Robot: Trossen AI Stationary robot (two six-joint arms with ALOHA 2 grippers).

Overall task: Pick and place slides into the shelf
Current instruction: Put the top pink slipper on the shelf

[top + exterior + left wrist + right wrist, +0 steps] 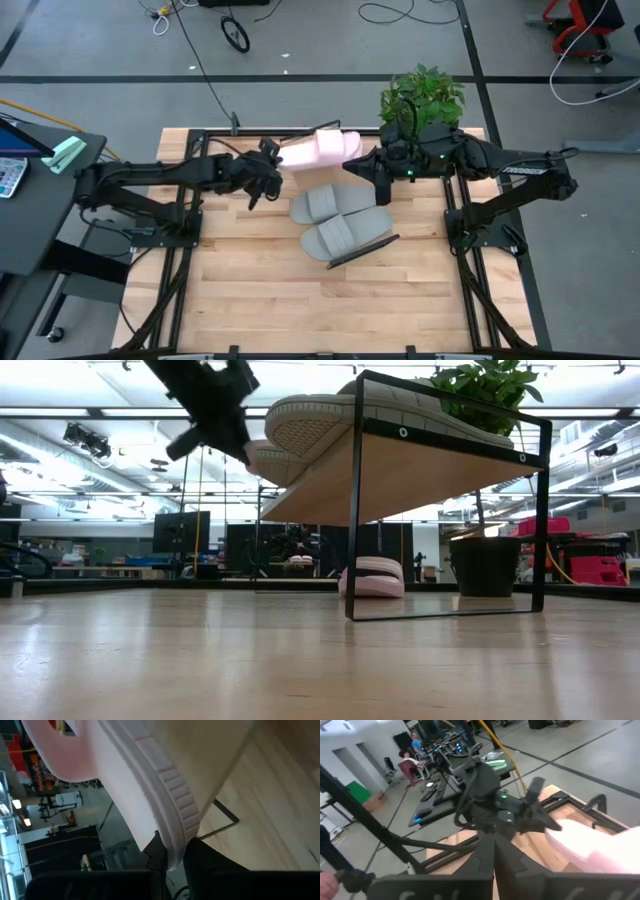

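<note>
My left gripper (274,176) is shut on a pale pink slide (306,152) and holds it in the air by the shelf's left end; the low view shows that slide (272,460) level with the board. The shelf (400,480) is a light-wood board on a thin black frame. Two grey slides (330,202) (346,236) lie sole-down on it, side by side. A second pink slide (372,577) lies on the table beyond the shelf. My right gripper (378,180) hangs shut by the shelf's far right, close to the pink slide; its fingers hold nothing. My left gripper (172,857) pinches the pink slide's ribbed sole edge (176,827) between its two fingers. It comes roughly level from the table's left side. The slide is lifted clear of the table and reaches away from the fingers toward the shelf.
A potted plant (422,95) stands at the table's far right corner, its dark pot (487,565) behind the shelf's frame. The shelf's black end frame (355,500) stands upright near the table's middle. Bare plank tabletop (300,300) lies toward the near edge.
</note>
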